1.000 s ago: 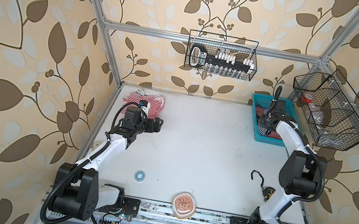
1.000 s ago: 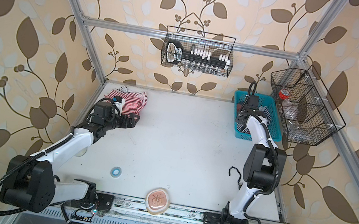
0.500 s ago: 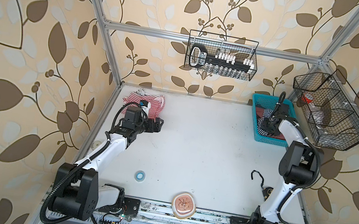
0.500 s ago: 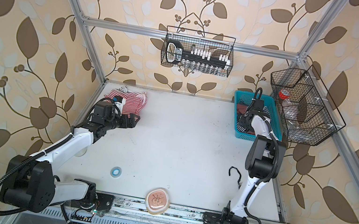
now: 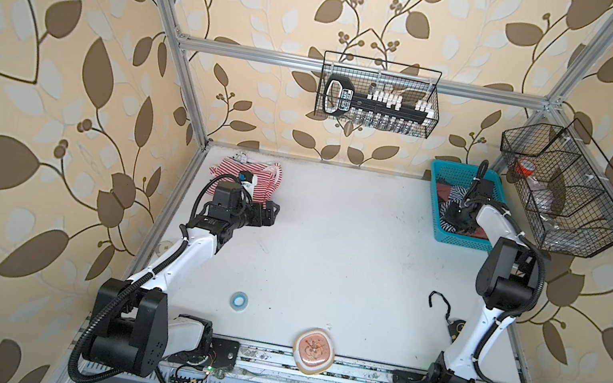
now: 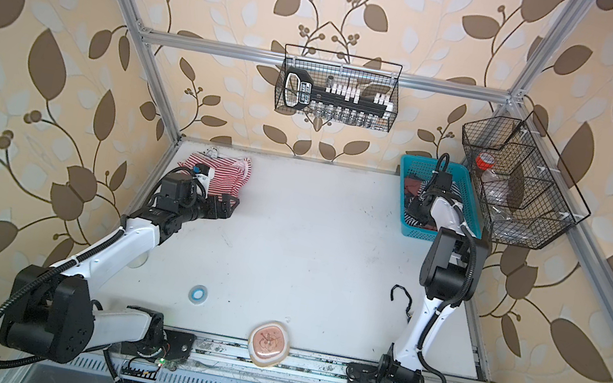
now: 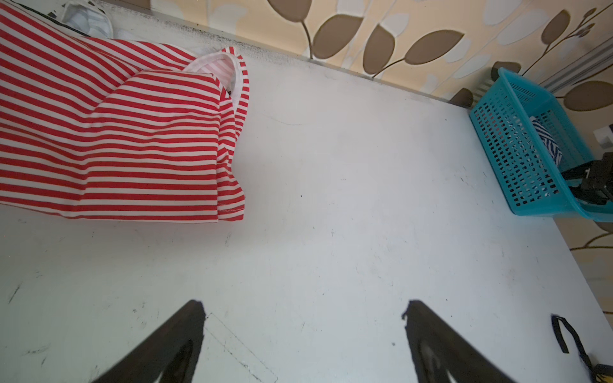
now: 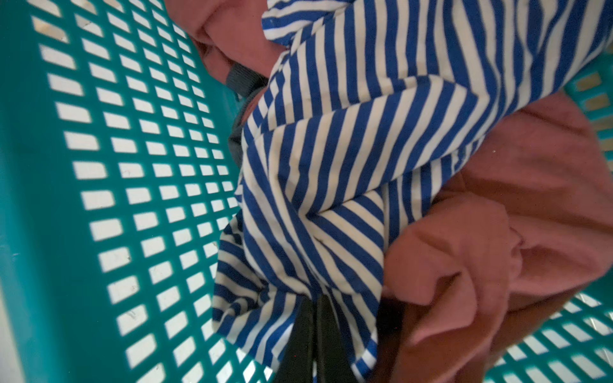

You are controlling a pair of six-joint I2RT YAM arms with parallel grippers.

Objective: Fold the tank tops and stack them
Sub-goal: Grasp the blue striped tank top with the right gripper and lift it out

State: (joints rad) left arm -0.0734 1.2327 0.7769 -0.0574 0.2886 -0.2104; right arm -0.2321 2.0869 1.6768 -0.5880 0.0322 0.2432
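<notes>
Navy-and-white tank top [image 8: 348, 149]: crumpled in the teal basket [image 5: 457, 239] at the table's far right corner, lying on pink cloth [image 8: 497, 232]. Right gripper [image 8: 314, 305] reaches into the basket, jaws pressed together on a bunched fold of the navy top. In both top views the arm covers most of this top and the fingertips cannot be made out. A grey scrap beneath the stripes is not identifiable. Red-and-white tank top [image 7: 132, 139]: folded flat at the far left corner, one side cut off in the left wrist view and partly hidden by the wrist from above. Left gripper [image 7: 303, 303]: jaws spread wide, empty, over bare table just beside the red top. Table [image 5: 328, 255]: white, scuffed, carrying a blue tape roll [image 5: 239, 300] and a pink dish [image 5: 314, 350] at the near edge. Leaf-patterned walls, aluminium frame and wire baskets surround it.
</notes>
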